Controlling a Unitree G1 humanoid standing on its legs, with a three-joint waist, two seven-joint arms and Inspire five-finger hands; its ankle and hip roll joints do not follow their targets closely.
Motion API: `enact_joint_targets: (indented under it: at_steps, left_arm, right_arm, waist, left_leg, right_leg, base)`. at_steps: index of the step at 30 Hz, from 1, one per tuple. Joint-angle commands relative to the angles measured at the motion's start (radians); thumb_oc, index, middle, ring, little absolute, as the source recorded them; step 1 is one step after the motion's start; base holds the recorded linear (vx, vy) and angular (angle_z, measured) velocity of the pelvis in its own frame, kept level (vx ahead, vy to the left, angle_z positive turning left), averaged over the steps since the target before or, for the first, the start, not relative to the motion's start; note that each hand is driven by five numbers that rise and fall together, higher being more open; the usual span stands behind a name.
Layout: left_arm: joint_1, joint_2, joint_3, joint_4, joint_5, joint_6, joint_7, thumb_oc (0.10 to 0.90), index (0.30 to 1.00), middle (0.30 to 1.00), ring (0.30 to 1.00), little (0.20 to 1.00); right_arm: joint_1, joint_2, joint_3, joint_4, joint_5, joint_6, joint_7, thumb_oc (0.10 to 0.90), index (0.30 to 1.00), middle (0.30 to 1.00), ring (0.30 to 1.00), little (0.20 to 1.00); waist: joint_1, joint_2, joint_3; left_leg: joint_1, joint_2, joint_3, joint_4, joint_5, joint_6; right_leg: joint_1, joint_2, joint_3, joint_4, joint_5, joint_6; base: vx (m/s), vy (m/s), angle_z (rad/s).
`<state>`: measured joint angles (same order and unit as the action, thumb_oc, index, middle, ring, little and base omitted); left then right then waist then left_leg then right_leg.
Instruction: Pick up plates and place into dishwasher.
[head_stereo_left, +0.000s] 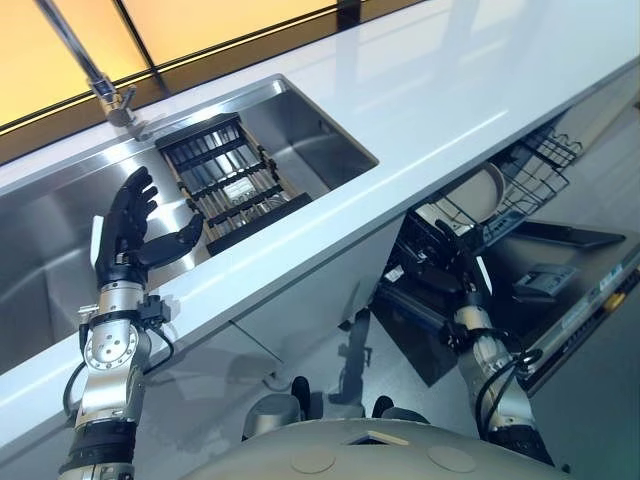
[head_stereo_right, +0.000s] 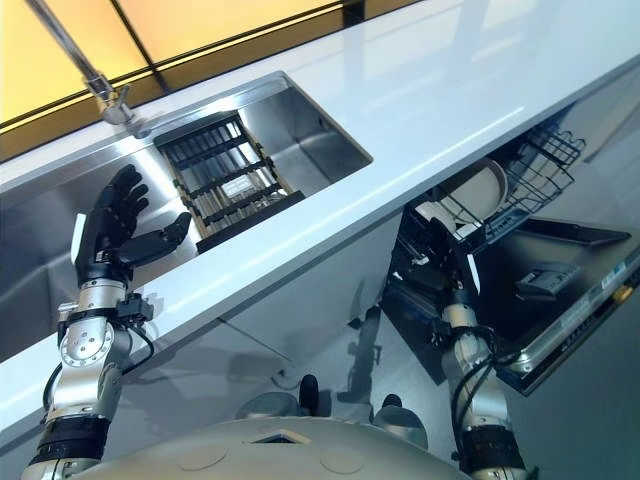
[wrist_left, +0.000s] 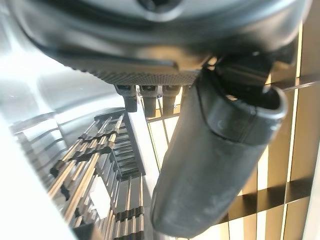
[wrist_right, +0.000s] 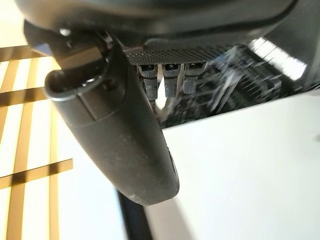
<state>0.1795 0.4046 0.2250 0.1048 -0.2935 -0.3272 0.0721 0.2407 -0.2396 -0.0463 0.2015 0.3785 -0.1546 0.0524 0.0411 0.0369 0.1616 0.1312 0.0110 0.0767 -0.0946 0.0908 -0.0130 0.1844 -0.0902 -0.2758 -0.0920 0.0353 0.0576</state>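
The left hand (head_stereo_left: 135, 235), fingers spread and empty, hovers over the sink (head_stereo_left: 60, 215) at left. The right hand (head_stereo_left: 455, 265) reaches under the worktop (head_stereo_left: 420, 110) toward the dishwasher rack (head_stereo_left: 535, 170); its fingers are spread. One plate (head_stereo_left: 480, 195) already stands in that rack. Next, I think, another plate must be found.

We are standing in a kitchen: a stainless sink (head_stereo_left: 300, 130) with a faucet (head_stereo_left: 100, 75) is sitting in a white countertop (head_stereo_left: 450, 90), above an open dishwasher (head_stereo_left: 560, 290) rack holding plates (head_stereo_left: 480, 190).
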Motion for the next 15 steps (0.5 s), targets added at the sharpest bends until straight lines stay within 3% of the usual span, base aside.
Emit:
enact_joint_targets:
  at_steps: [1, 4, 10, 15]
  left_arm:
    - [-0.043, 0.052, 0.094, -0.041, -0.006, -0.125, 0.005, 0.8, 0.9, 0.9, 0.9, 0.9]
    - [-0.041, 0.053, 0.099, -0.043, -0.008, -0.124, 0.011, 0.8, 0.9, 0.9, 0.9, 0.9]
    - [-0.044, 0.06, 0.092, -0.033, -0.021, -0.127, 0.025, 0.8, 0.9, 0.9, 0.9, 0.9]
    - [-0.065, 0.074, 0.074, -0.022, -0.029, -0.114, 0.032, 0.8, 0.9, 0.9, 0.9, 0.9]
  right_arm:
    - [-0.044, -0.031, -0.077, -0.056, 0.039, -0.077, 0.093, 0.8, 0.9, 0.9, 0.9, 0.9]
    - [-0.036, -0.034, -0.099, -0.052, 0.068, -0.074, 0.074, 0.8, 0.9, 0.9, 0.9, 0.9]
    - [-0.058, -0.022, -0.141, -0.005, 0.062, -0.157, -0.16, 0.8, 0.9, 0.9, 0.9, 0.9]
    - [-0.096, -0.017, -0.144, 0.072, 0.108, -0.162, -0.211, 0.8, 0.9, 0.9, 0.9, 0.9]
  waist:
    - [-0.039, -0.024, -0.032]
    - [-0.048, -0.023, -0.028]
    - [-0.055, -0.007, -0.024]
    - [-0.048, 0.004, -0.019]
  left_leg:
    - [0.067, -0.061, 0.057, 0.009, -0.15, 0.044]
    - [0.064, -0.06, 0.063, 0.008, -0.151, 0.043]
    - [0.061, -0.057, 0.072, 0.007, -0.154, 0.041]
    - [0.058, -0.056, 0.064, 0.01, -0.152, 0.041]
  right_leg:
    - [-0.042, 0.007, 0.042, 0.042, -0.036, 0.056]
    - [-0.048, 0.009, 0.049, 0.041, -0.036, 0.058]
    - [-0.053, 0.01, 0.058, 0.04, -0.037, 0.064]
    - [-0.059, 0.007, 0.059, 0.052, -0.042, 0.064]
  base:
    - [-0.03, -0.016, -0.12]
    - [-0.03, -0.006, -0.1]
    - [-0.02, 0.009, -0.04]
    - [0.0, 0.0, 0.0]
